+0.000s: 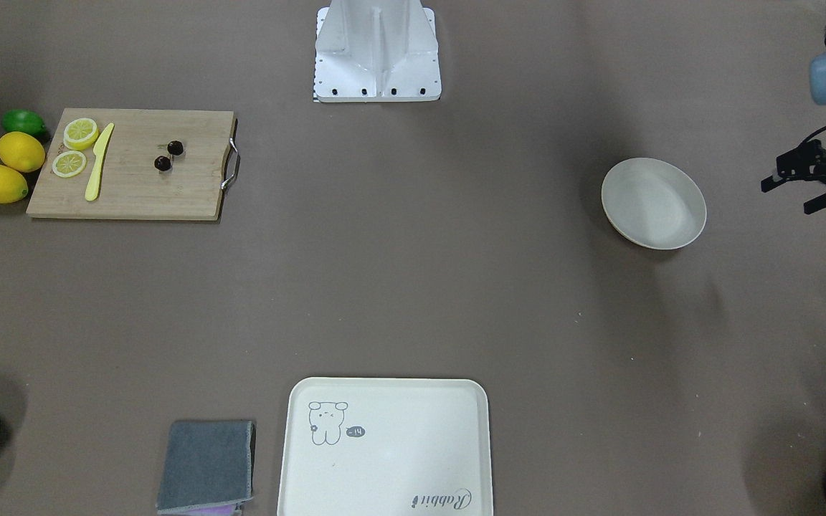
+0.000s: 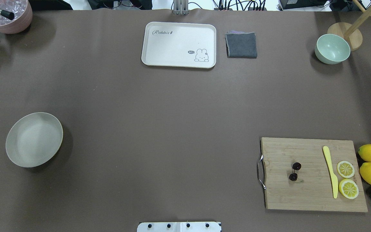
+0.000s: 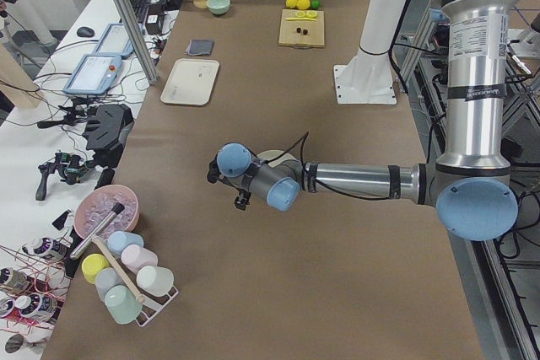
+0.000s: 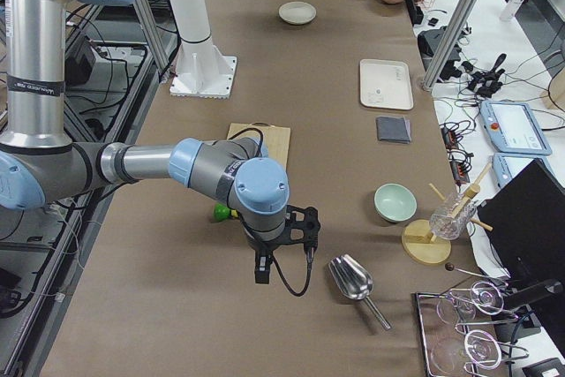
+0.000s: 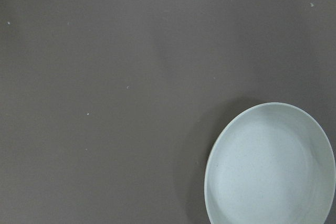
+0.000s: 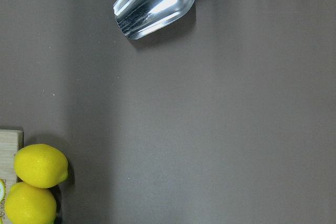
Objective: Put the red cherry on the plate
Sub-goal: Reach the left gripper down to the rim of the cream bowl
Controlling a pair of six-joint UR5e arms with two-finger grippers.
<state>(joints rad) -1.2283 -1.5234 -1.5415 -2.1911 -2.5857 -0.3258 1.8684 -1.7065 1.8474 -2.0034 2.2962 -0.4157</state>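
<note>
Glossy cherry [image 2: 295, 171] and "Rabbit" tray [image 2: 175, 48] are being kept apart from the round plate [image 2: 34, 140]. The left gripper [image 1: 789, 195] is being held wide; the right gripper [image 4: 282, 249] is wide open too.

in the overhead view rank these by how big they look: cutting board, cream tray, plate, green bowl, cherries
Largest to smallest:
1. cutting board
2. tray
3. plate, not far behind the tray, which sits farther from the camera
4. green bowl
5. red cherry

left hand [image 3: 226, 188] hovers near plate [image 3: 272, 156] | red cherry [image 3: 301, 31] on far cutting board [image 3: 290, 38]
</note>
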